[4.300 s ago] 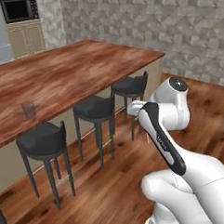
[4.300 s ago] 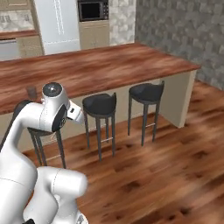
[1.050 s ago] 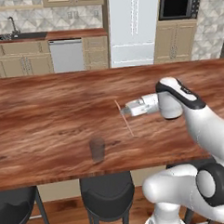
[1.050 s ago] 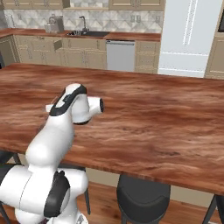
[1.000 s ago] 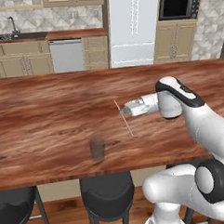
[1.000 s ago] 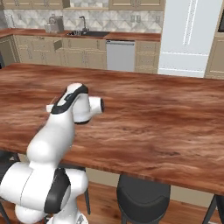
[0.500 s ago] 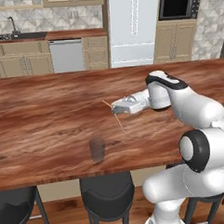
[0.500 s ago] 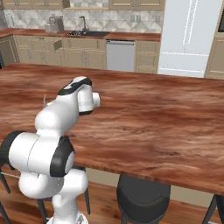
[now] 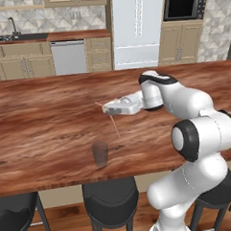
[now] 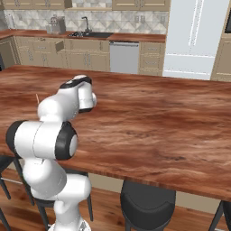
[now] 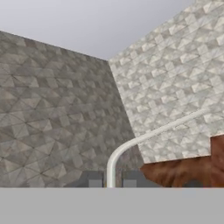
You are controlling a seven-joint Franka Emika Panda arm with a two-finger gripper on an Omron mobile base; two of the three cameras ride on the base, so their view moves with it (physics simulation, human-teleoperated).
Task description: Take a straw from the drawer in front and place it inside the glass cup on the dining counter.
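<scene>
Tool (image 9: 107, 109): centre of left base frame, clenched on straw (image 9: 114, 125), which slants above the tabletop (image 9: 41, 126). Glass cup (image 9: 100, 153): lower centre, upright on tabletop, below the straw's lower end, apart.

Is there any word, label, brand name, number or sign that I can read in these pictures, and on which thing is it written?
None can be read.
The microwave front, the refrigerator doors, the dishwasher and the glass cup carry no visible text.
The robot's white arm and its gripper, shut on the straw, show no marking either.
</scene>
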